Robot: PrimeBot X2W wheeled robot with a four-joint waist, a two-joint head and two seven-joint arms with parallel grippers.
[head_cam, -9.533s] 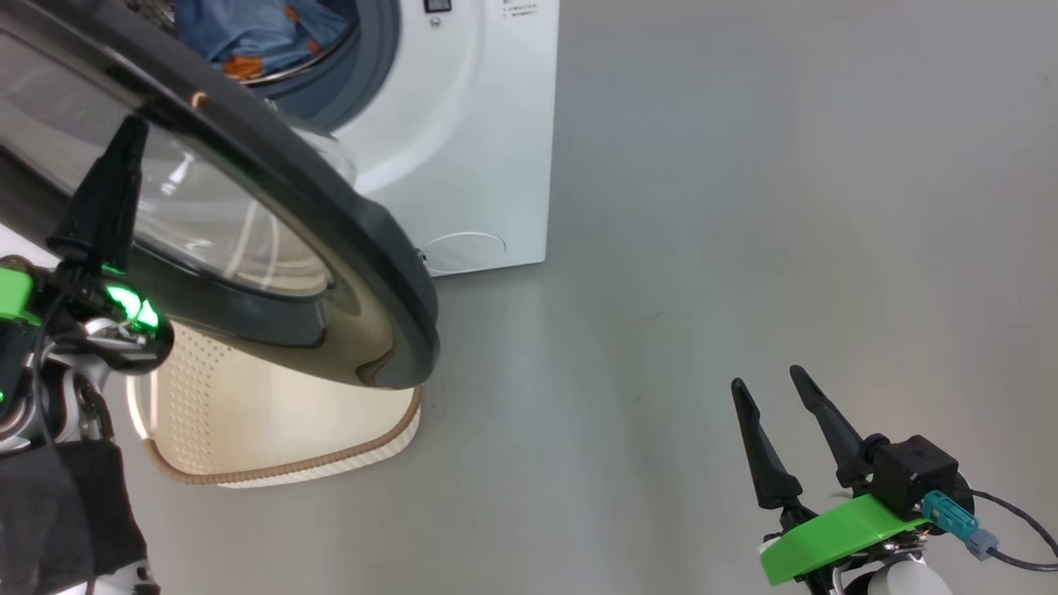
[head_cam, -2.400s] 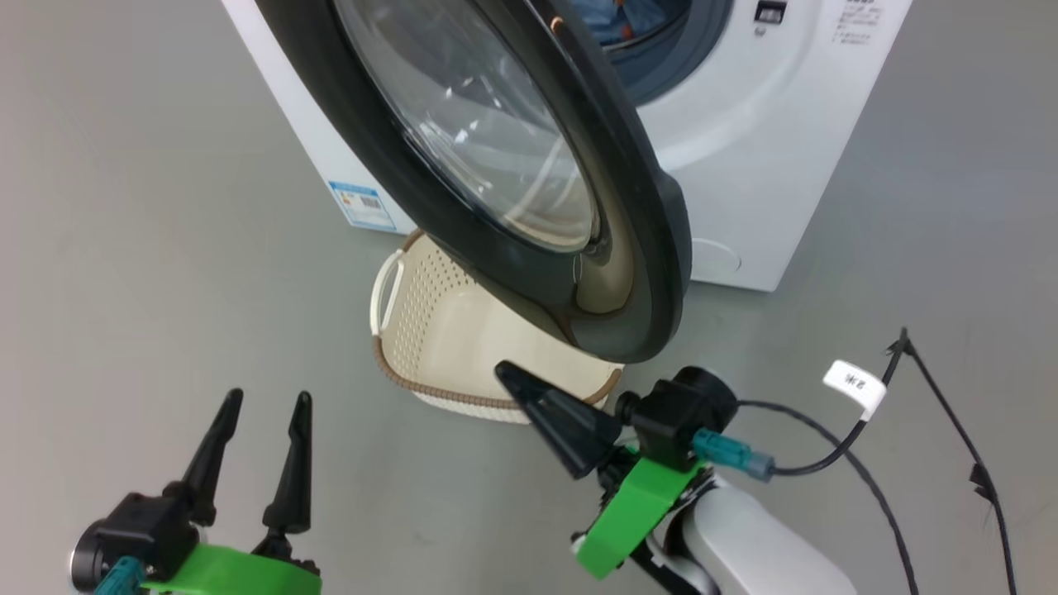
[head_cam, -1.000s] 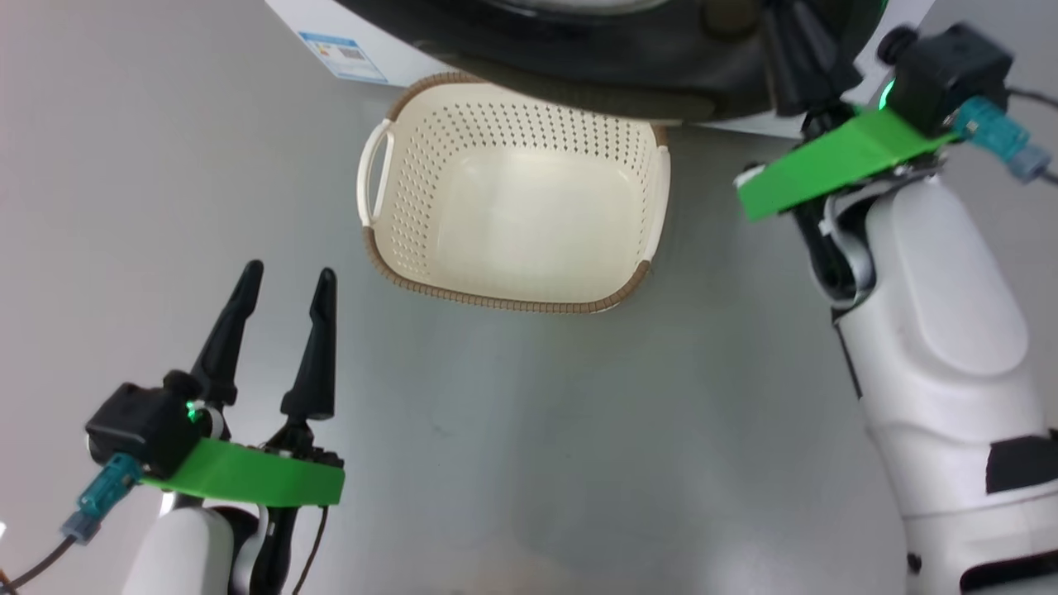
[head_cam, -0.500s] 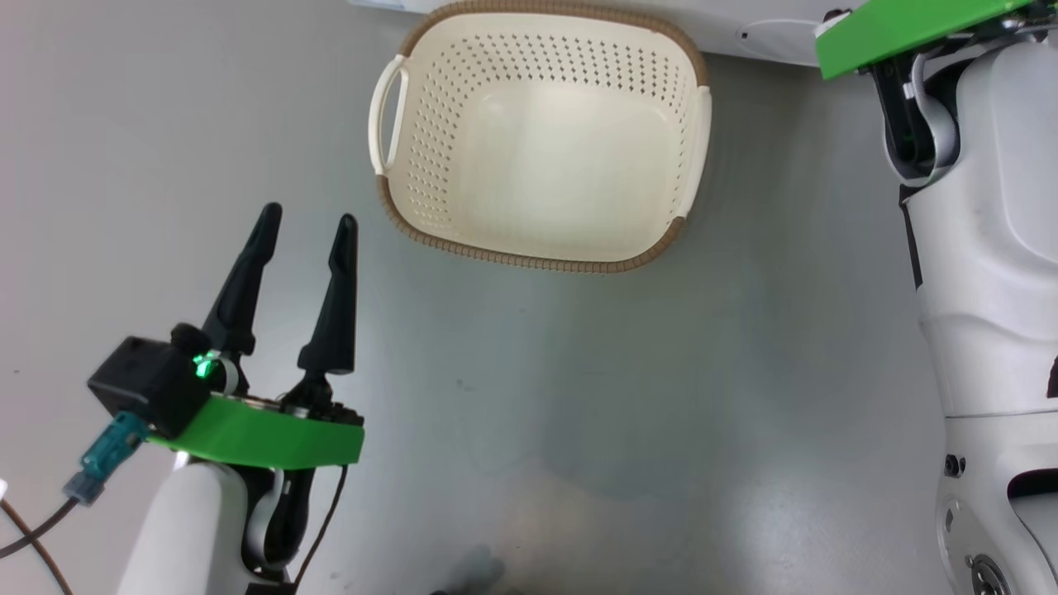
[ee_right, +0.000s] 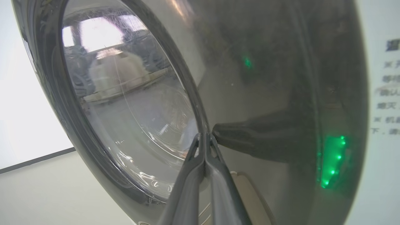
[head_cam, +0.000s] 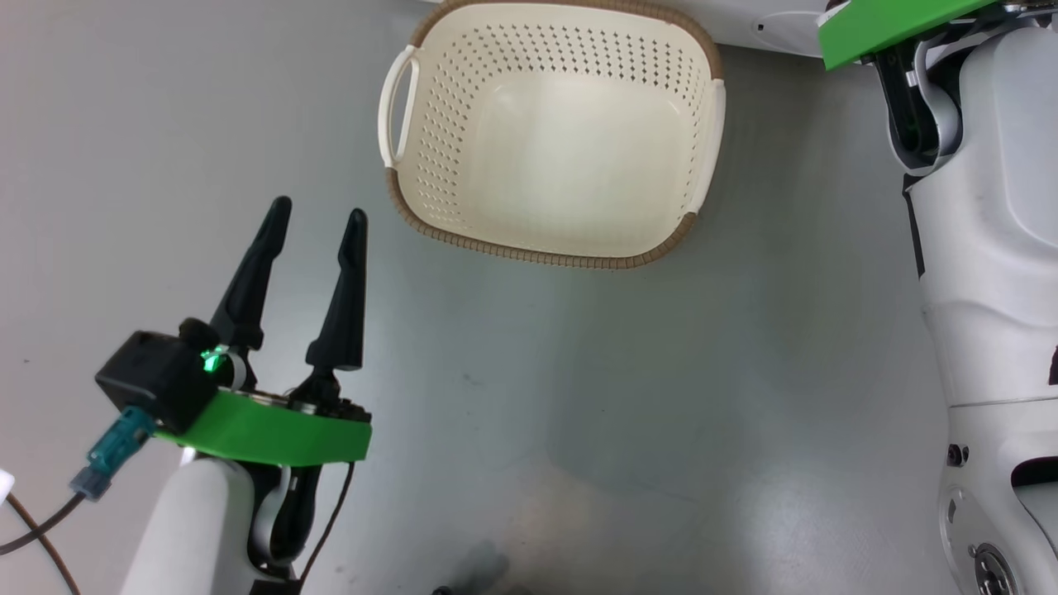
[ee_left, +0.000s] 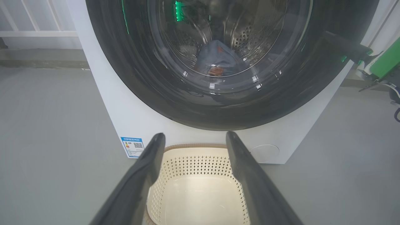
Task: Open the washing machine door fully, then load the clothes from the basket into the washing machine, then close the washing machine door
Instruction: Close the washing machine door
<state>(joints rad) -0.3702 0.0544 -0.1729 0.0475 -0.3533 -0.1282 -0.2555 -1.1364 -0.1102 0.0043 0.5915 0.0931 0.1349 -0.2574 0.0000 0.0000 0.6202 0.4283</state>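
Note:
The basket [head_cam: 537, 253] stands empty on the grey floor, just in front of the washing machine [ee_left: 125, 118]. The washing machine door [ee_left: 150, 78] lies against the machine's front. Behind its glass the light-blue clothes [ee_left: 215, 59] lie in the steel drum. My left gripper [head_cam: 316, 208] hovers open and empty, near the basket's left corner; in the left wrist view its tips [ee_left: 193, 136] frame the basket's rim [ee_left: 193, 146]. My right gripper [ee_right: 204, 135] is shut on nothing, tips pressed to the door's glossy black rim [ee_right: 265, 78]. Its fingers [ee_left: 343, 47] also show at the door's right edge.
My right arm [head_cam: 984, 248] rises along the right side of the head view. A round white flap [head_cam: 777, 29] and a blue label [ee_left: 132, 146] mark the machine's lower front. Bare grey floor spreads left of the basket and in front of it.
The head camera has tipped down, so the door has left its view and the basket sits higher. My shut right gripper's fingers are now out of that view. The left gripper has opened.

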